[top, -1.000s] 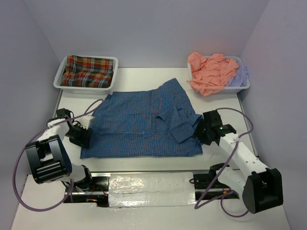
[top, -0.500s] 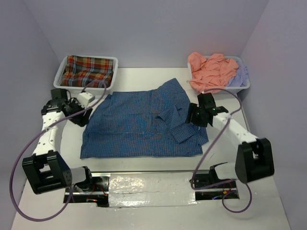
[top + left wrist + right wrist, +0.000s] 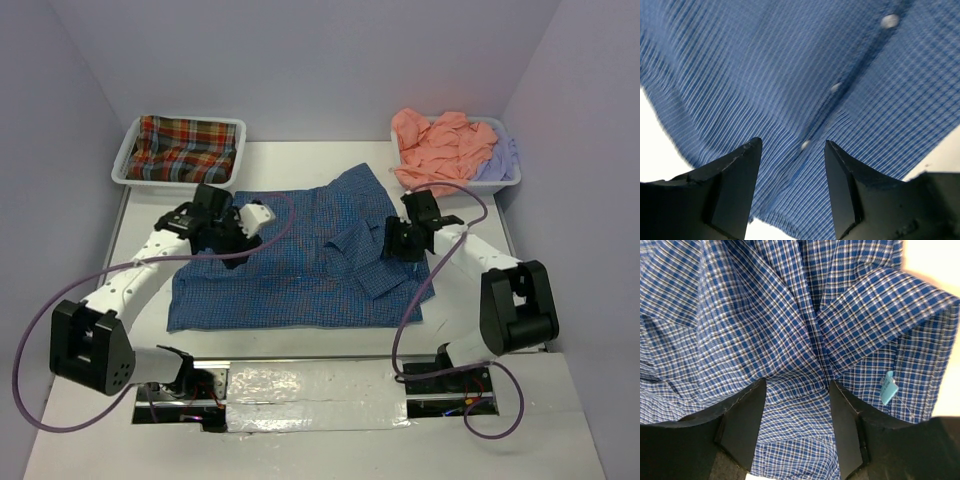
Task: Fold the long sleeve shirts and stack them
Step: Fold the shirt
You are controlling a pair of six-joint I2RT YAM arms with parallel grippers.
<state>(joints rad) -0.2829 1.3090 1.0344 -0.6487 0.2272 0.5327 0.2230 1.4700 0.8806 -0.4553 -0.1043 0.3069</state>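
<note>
- A white table [image 3: 300,160] fills a booth of pale lavender walls, with both arm bases at its near edge.
- The blue checked shirt [image 3: 300,270] lies spread near the table's centre. Its right side, toward 3 o'clock, is bunched and folded over, with the collar area at about 3 o'clock.
- In the right wrist view a small light-blue tag [image 3: 888,387] is sewn inside the cloth; its writing is too small to read.
- In the left wrist view a row of pale buttons [image 3: 889,21] runs along the placket.
- The left gripper [image 3: 232,243] hangs over the shirt's upper left part, at about 10 o'clock. Its jaws are apart with bare cloth showing between them, nothing pinched [image 3: 792,145].
- The right gripper [image 3: 400,240] is over the rumpled folds at 3 o'clock. Its jaws are likewise spread, straddling a crease without clamping it [image 3: 797,382].
- At 10 o'clock from the shirt, a white plastic tray [image 3: 125,165] holds the red-green plaid shirt [image 3: 185,148].
- At 2 o'clock, a second white tray [image 3: 455,188] holds the salmon orange shirt [image 3: 440,150], heaped above its rim, with the pale lavender shirt [image 3: 500,160] touching its right side.
</note>
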